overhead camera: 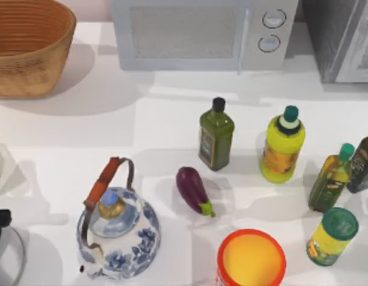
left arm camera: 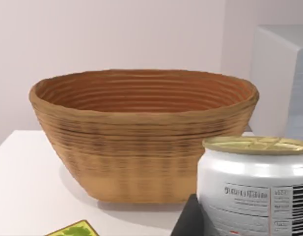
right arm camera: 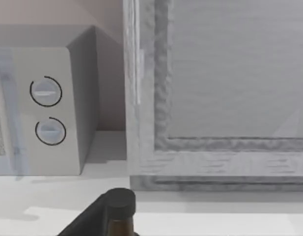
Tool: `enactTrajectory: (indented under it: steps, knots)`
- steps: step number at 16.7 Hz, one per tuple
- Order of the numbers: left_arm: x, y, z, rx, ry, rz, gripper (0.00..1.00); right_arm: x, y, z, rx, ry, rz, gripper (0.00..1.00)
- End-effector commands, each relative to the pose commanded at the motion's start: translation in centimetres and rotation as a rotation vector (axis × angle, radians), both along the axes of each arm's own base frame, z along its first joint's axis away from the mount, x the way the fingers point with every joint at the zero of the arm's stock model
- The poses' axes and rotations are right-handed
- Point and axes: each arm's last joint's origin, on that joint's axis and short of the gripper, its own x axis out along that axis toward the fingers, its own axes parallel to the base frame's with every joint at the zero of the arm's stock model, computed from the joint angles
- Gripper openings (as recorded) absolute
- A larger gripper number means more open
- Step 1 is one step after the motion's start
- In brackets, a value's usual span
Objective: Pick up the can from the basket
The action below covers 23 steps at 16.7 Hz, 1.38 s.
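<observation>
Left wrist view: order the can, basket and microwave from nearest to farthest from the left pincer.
1. Can, right beside the left pincer, outside the basket on its near side.
2. Basket, upright, just behind the can.
3. Microwave, farthest, beyond the basket's far rim and off to one side.

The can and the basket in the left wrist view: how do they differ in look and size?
The can is smooth white metal with printed text and a barcode; the basket is ribbed tan wicker. The can is closed by a pale flat lid; the basket is open-topped. The basket looks far wider. Both are round and upright.
</observation>
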Motion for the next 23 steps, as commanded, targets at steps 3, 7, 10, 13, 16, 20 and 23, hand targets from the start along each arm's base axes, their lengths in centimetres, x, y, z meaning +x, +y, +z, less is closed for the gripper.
enactTrajectory:
  steps: [3,7,10,13,16,20,23]
  knots:
    - [0.1,-0.1,0.4,0.001,-0.001,-0.016,0.0,0.0,0.0,0.0,0.0,0.0,0.0,1.0]
    - [1.0,-0.4,2.5,0.006,-0.001,-0.12,0.0,0.0,0.0,0.0,0.0,0.0,0.0,1.0]
    - [2.7,-0.9,4.7,0.011,0.0,-0.249,0.0,0.0,0.0,0.0,0.0,0.0,0.0,1.0]
    - [5.7,-1.5,6.8,0.016,0.003,-0.41,0.0,0.0,0.0,0.0,0.0,0.0,0.0,1.0]
    - [10.0,-2.4,7.9,0.02,0.005,-0.592,0.0,0.0,0.0,0.0,0.0,0.0,0.0,1.0]
    - [16.9,-3.8,6.9,0.025,0.005,-0.851,0.0,0.0,0.0,0.0,0.0,0.0,0.0,1.0]
    - [21.7,-5.0,3.7,0.026,0.006,-1.044,0.0,0.0,0.0,0.0,0.0,0.0,0.0,1.0]
